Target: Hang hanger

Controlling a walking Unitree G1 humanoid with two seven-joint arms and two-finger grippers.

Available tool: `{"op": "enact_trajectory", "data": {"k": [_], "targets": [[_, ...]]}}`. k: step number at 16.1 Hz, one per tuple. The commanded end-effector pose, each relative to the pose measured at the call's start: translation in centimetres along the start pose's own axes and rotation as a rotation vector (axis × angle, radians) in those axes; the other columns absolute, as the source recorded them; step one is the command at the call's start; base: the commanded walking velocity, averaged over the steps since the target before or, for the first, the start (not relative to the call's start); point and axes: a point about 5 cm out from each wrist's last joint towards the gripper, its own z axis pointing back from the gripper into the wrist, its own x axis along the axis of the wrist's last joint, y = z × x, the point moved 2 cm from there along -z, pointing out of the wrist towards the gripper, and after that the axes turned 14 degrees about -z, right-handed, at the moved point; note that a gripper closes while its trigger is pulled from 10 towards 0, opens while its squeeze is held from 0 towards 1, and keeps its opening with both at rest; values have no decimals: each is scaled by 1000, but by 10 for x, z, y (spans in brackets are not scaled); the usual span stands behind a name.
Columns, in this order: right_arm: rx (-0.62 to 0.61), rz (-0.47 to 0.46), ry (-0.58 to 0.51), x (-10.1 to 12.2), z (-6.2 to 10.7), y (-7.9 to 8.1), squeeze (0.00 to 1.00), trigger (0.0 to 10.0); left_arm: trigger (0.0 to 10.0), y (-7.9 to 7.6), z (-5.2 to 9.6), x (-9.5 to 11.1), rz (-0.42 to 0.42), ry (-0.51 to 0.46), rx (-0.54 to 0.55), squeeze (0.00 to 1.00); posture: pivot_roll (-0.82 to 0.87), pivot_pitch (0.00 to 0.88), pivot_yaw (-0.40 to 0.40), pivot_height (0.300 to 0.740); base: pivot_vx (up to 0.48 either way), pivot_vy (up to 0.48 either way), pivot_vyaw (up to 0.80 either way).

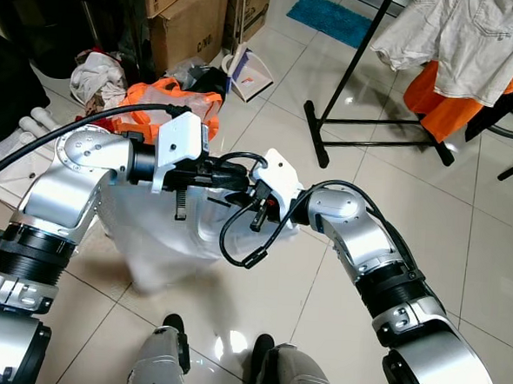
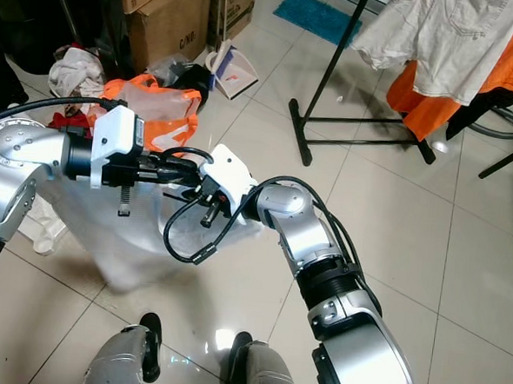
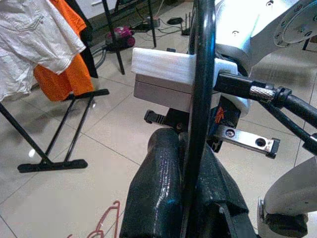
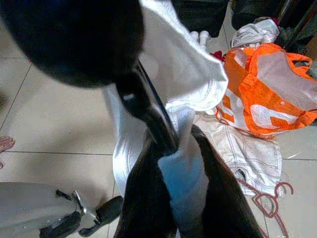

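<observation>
**Black hanger held in a white garment between both claws**

The hanger [image 4: 148, 116] shows in the right wrist view as a black bar. It runs down into the folds of a white garment [image 1: 163, 230] and ends between the right gripper's [image 4: 173, 148] fingers. That claw is clenched on a bunch of the white cloth with the bar's end in it. In the head views the hanger sits at chest height at the centre, over the tile floor [image 1: 480, 232], where the two claws meet. The garment hangs from there towards 7 o'clock.

The left gripper [image 3: 190, 148] comes in from 9 o'clock, tip to tip with the right one. Its fingers are closed tight on a thin black rod [image 3: 198, 99] that stands up between them. I cannot tell whether this rod is part of the hanger or a cable. The right arm's white wrist block lies just beyond it.

A red hanger [image 4: 270, 198] lies on the tiles beside a second pale garment [image 4: 247, 153], below the orange bag [image 1: 149, 98] that sits at 10 o'clock. White rags lie just past the bag, and boxes [image 1: 188, 22] stand at 11 o'clock. A blue mat [image 1: 332, 18] lies at 12 o'clock. A black rack [image 1: 373, 134] stands at 1 o'clock, carrying white shorts [image 1: 457, 39] over an orange cloth [image 1: 436, 103]. The robot's feet [image 1: 174, 335] stand at 6 o'clock.
</observation>
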Motion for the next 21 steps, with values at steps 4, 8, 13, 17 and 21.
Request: {"op": "enact_trajectory", "data": {"k": [4, 8, 13, 17, 21], "targets": [[-133, -19, -235, 43, 20, -25, 1000, 10000, 0, -17, 1, -23, 110, 68, -40, 0, 10, 212, -142, 740, 0, 0, 0], [-102, -51, -269, 49, 22, -24, 1000, 10000, 0, -17, 2, -23, 117, 65, -31, 0, 8, 216, -143, 740, 0, 0, 0], [-65, -115, -327, 57, 26, -24, 1000, 10000, 0, -17, 2, -24, 126, 66, -23, 0, 0, 225, -143, 740, 0, 0, 0], [-19, -173, -369, 63, 34, -23, 1000, 10000, 0, -17, 2, -26, 130, 74, -19, 0, 0, 226, -143, 740, 0, 0, 0], [48, -158, -356, 63, 36, -15, 1000, 10000, 0, -16, 2, -28, 133, 81, -11, 0, -5, 230, -144, 740, 0, 0, 0]]}}
